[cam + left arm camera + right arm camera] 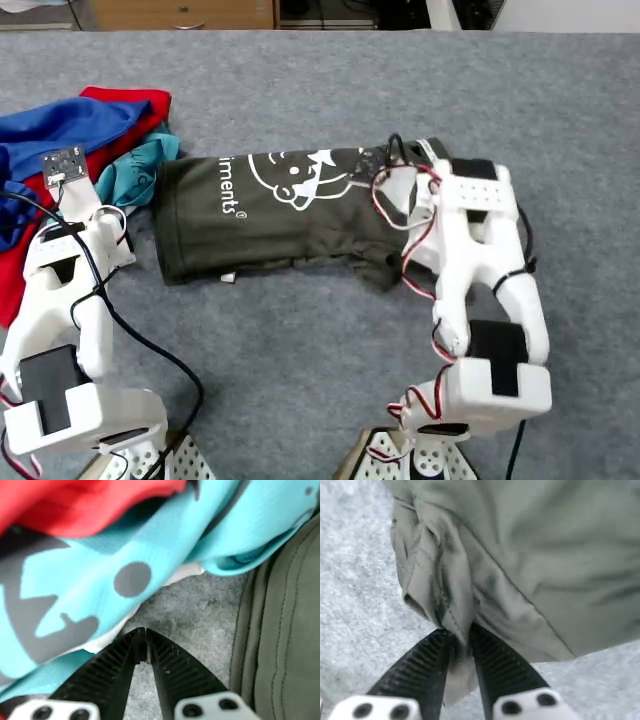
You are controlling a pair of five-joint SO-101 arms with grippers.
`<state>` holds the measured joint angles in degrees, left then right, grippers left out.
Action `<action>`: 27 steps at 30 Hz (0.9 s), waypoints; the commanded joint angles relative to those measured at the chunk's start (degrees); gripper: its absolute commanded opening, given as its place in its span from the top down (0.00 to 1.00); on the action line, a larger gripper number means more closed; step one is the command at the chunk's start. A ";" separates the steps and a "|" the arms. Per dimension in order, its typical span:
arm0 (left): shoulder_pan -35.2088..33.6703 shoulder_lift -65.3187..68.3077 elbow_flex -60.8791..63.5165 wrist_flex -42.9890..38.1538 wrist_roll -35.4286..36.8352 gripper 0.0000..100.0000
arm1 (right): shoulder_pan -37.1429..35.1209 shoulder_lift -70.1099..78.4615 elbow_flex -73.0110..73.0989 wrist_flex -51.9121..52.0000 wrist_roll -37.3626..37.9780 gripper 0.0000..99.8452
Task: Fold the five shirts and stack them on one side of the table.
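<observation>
Right gripper (462, 632) pinches a fold of the dark green shirt (290, 215); left gripper (145, 634) is closed on nothing.

In the high view the green shirt lies partly folded across the centre of the grey table (300, 380), with its right end under the right arm. The left gripper sits at the frame's left, just beside the teal shirt (75, 580), which is piled with the red shirt (130, 100) and blue shirt (60, 125) in the upper left.

the high view's edge cuts the blue shirt (60, 125) and red shirt (135, 100); the right arm (470, 235) partly hides the olive shirt (270, 215).
</observation>
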<state>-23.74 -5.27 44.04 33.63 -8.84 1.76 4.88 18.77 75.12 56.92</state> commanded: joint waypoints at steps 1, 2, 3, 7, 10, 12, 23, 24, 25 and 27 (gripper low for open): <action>0.26 -0.40 -2.55 0.18 0.09 0.98 | -2.07 2.68 -7.16 1.76 -0.62 1.00; 0.26 -0.40 -2.55 0.18 0.09 0.98 | -2.24 3.91 -9.01 2.11 -0.62 1.00; 0.26 -0.40 -2.55 0.18 0.09 0.98 | -2.51 5.14 -11.03 2.46 -0.62 1.00; 0.26 -0.40 -2.55 0.18 0.09 0.98 | -2.77 10.86 -19.74 5.10 -0.53 1.00; 0.26 -0.40 -2.55 0.18 0.00 0.98 | -2.77 15.52 -27.21 6.51 -0.44 1.00; 0.26 -0.40 -2.55 0.18 0.00 0.98 | -2.86 18.77 -32.22 7.82 0.53 1.00; 0.26 -0.40 -2.55 0.09 0.00 0.98 | -4.44 34.95 -52.70 14.42 7.91 0.99; 0.26 -0.40 -2.55 0.09 0.00 0.98 | -4.35 36.09 -54.37 14.33 7.91 0.96; 0.26 -0.40 -2.55 0.09 0.00 0.98 | -4.26 37.32 -56.13 14.15 7.82 0.92; 0.44 -0.40 -2.55 0.09 0.00 0.98 | -3.56 39.60 -59.47 14.15 7.21 0.81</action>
<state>-23.74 -5.27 44.04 33.63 -8.84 -1.93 42.95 -34.51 89.01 64.04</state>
